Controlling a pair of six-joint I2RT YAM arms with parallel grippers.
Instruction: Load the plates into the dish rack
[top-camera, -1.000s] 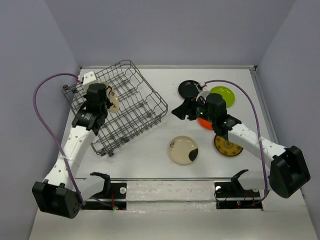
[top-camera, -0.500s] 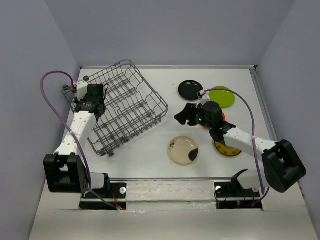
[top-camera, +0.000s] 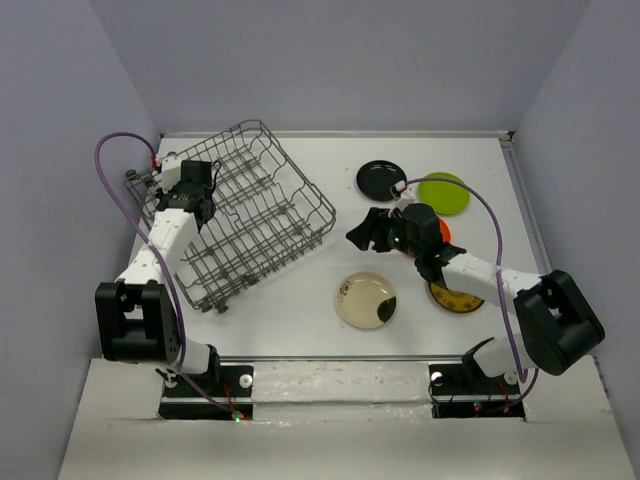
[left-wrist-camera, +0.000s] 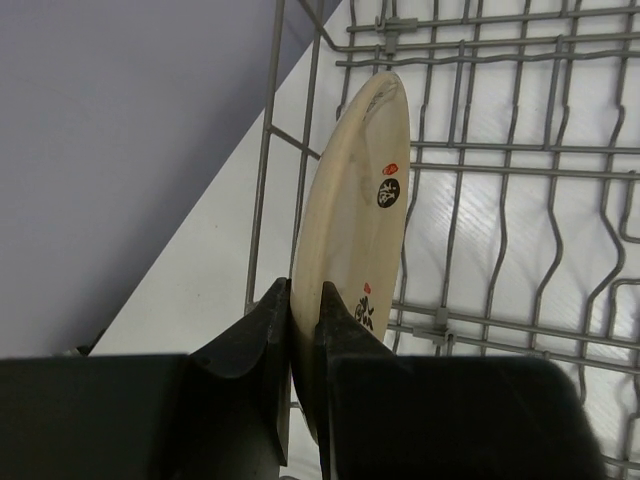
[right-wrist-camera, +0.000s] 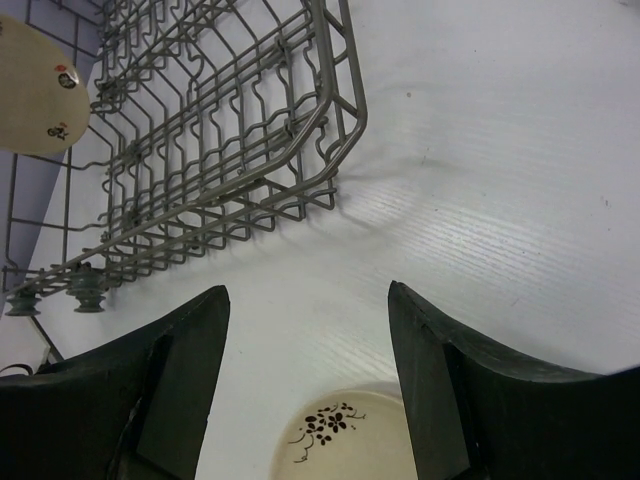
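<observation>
The dish rack (top-camera: 262, 215) sits tilted at the back left of the table. My left gripper (left-wrist-camera: 305, 300) is shut on the rim of a cream plate (left-wrist-camera: 365, 190) with dark marks and holds it on edge inside the rack's left side. In the top view this gripper (top-camera: 196, 208) is over the rack's far left part. My right gripper (right-wrist-camera: 305, 300) hangs open over bare table, just beyond a second cream plate (right-wrist-camera: 340, 440), which lies flat (top-camera: 366, 300). Black (top-camera: 381, 179), lime green (top-camera: 447, 192) and yellow-brown patterned (top-camera: 452, 295) plates lie at the right; the orange plate (top-camera: 444, 232) is mostly hidden under the right arm.
The rack's near right corner (right-wrist-camera: 340, 130) stands a short way ahead of the right gripper. Purple cables loop over both arms. Walls close the table at the left, back and right.
The left arm has folded back and carried the cream plate to the rack's far left side. The right arm has lowered, and its jaws have narrowed slightly.
</observation>
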